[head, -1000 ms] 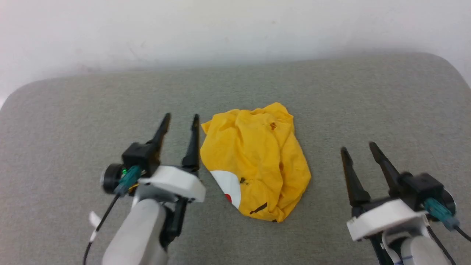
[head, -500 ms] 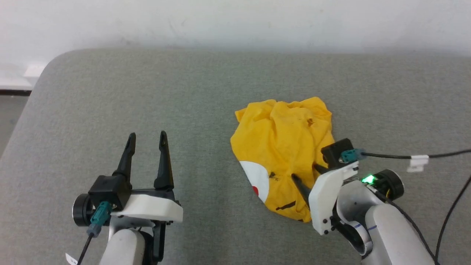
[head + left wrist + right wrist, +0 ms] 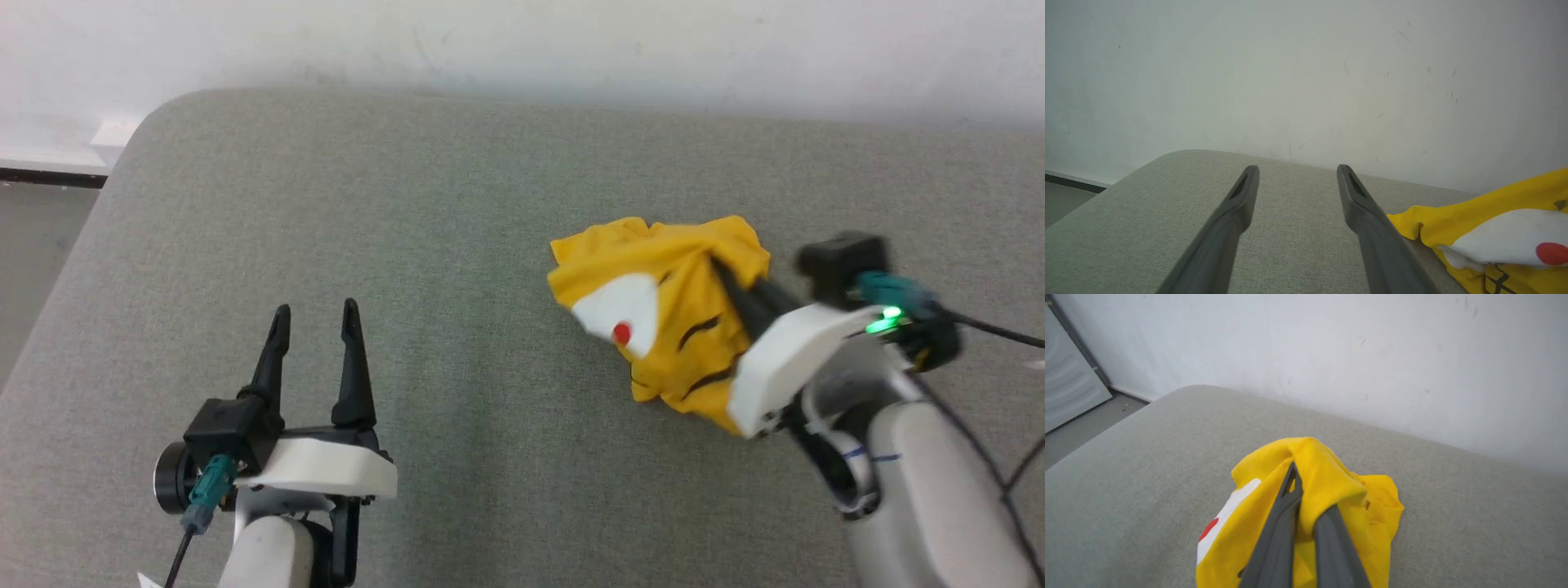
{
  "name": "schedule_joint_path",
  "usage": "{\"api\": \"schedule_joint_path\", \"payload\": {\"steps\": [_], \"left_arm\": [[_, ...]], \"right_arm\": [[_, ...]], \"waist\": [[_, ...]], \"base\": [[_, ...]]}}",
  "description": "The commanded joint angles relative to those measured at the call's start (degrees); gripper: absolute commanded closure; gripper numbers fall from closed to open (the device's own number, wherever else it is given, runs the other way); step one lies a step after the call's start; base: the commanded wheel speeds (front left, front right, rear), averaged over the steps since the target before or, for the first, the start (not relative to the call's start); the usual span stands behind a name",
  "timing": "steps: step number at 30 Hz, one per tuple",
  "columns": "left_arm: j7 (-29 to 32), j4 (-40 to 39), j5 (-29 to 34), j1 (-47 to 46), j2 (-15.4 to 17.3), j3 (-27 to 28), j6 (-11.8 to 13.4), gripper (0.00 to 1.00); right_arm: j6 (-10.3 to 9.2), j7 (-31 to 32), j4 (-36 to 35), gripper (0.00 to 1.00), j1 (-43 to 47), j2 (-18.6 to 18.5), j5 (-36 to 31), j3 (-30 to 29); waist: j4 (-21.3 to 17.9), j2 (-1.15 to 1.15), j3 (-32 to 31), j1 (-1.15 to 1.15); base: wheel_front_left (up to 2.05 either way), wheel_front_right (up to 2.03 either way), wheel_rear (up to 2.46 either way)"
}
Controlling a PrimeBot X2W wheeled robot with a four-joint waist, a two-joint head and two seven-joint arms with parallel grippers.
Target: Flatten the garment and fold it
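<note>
White wall [image 3: 522, 41] across the top of the head view, and below it the big grey fabric-covered desk [image 3: 408, 204]. Right of centre sits the garment [image 3: 653, 269], bright yellow and bunched in a heap. The right gripper [image 3: 722, 273] comes in from the lower right, its fingers [image 3: 1286, 522] pinched together on a yellow fold that drapes over them. At lower left the left gripper [image 3: 317, 309] hangs well apart from the cloth, fingers [image 3: 1237, 212] spread wide, holding nothing. On the shirt: a white patch [image 3: 612, 306], black lines [image 3: 702, 331] and a red dot [image 3: 622, 333].
</note>
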Motion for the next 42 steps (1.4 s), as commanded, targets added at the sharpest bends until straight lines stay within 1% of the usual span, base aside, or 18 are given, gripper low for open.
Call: {"api": "schedule_joint_path", "payload": {"steps": [1,4,6,8,12,14,17,18,19,20,22,26,29,32,36,42], "left_arm": [[-0.27,-0.02,0.57,0.61,-0.26,0.33,-0.38,0.0],[-0.27,-0.19,0.61,0.73,-0.32,0.57,-0.64,0.0],[-0.27,-0.18,0.6,0.79,-0.34,0.6,-0.8,0.0],[-0.27,-0.09,0.32,0.87,-0.35,0.4,-0.89,0.0],[-0.27,0.11,-0.18,0.95,-0.36,-0.11,-0.83,0.0],[-0.27,0.13,-0.33,1.0,-0.37,-0.23,-0.76,0.0],[-0.27,0.21,-0.44,1.14,-0.37,-0.3,-0.71,0.0],[-0.27,0.29,-0.45,1.21,-0.37,-0.29,-0.73,0.0],[-0.27,0.39,-0.46,1.28,-0.37,-0.29,-0.78,0.0],[-0.27,0.55,-0.51,1.37,-0.37,-0.31,-0.87,0.0],[-0.27,1.05,-0.64,1.47,-0.37,-0.55,-1.1,0.0],[-0.27,2.4,-1.46,1.34,-0.37,-1.77,-1.48,0.0],[-0.27,4.48,-2.39,0.13,-0.37,-3.73,-1.74,0.0],[0.09,8.56,-3.86,-3.1,-0.38,-6.62,-1.46,0.0],[4.91,14.94,-6.49,-10.81,-0.38,-11.31,-0.53,0.0],[14.3,26.42,-11.54,-23.89,-0.38,-17.06,1.78,0.0]], "right_arm": [[-0.06,-2.4,-0.54,1.0,-0.77,-0.16,-0.36,-2.03],[-0.06,-7.89,-1.17,1.0,0.0,-0.16,-1.06,-9.9],[-0.06,-9.58,-0.67,1.0,0.85,-0.16,-1.59,-15.76],[-0.06,-9.9,0.39,1.0,2.05,-0.16,-2.15,-21.83],[-0.06,-7.06,3.69,1.0,5.24,-0.16,-3.04,-31.67],[-0.06,-4.03,5.6,1.0,7.24,-0.16,-3.02,-34.65],[-0.06,1.38,8.15,1.0,10.25,-0.16,-2.43,-37.49],[-0.06,2.47,8.48,0.85,11.11,-0.16,-2.2,-38.07],[-0.06,3.22,8.52,0.21,12.01,-0.16,-2.24,-38.46],[-0.06,3.84,8.51,0.0,12.84,-0.16,-2.1,-38.85],[-0.06,3.0,7.48,0.0,14.22,-0.16,-1.89,-39.17],[-0.06,-4.2,4.05,0.0,16.85,-0.16,-1.91,-38.82],[-0.06,-11.63,0.61,0.0,18.55,-0.16,-1.92,-35.55],[-0.06,-17.84,-2.38,0.0,19.98,-0.16,-2.51,-30.05],[-0.06,-22.06,-3.88,0.0,20.8,-0.16,-1.46,-24.5],[-0.06,-24.0,-2.6,0.0,19.64,-0.16,0.57,-18.85]], "waist": [[-0.34,0.0,-0.25,0.0],[-0.89,0.0,-0.57,0.0],[-1.26,0.0,-0.75,0.0],[-1.58,0.0,-0.91,0.0],[-2.12,0.0,-1.07,0.0],[-2.41,0.0,-1.09,0.0],[-2.89,0.0,-1.2,0.0],[-3.06,0.0,-1.29,0.0],[-3.21,0.0,-1.4,0.0],[-3.39,0.0,-1.5,0.0],[-3.68,0.0,-1.73,0.0],[-4.6,0.0,-2.34,0.0],[-6.34,0.0,-1.95,0.0],[-8.67,0.0,-1.06,0.0],[-11.85,0.0,0.9,0.0],[-16.77,0.0,4.41,0.0]], "base": [[0.0,0.0,0.0],[0.0,0.0,0.0],[0.0,0.0,0.0],[0.0,0.0,0.0],[0.0,0.0,0.0],[0.0,0.0,0.0],[0.0,0.0,0.0],[0.0,0.0,0.0],[0.0,0.0,0.0],[0.0,0.0,0.0],[0.0,0.0,0.0],[0.0,0.0,0.0],[0.0,0.0,0.0],[0.0,0.0,0.0],[0.0,0.0,0.0],[0.0,0.0,0.0]]}}
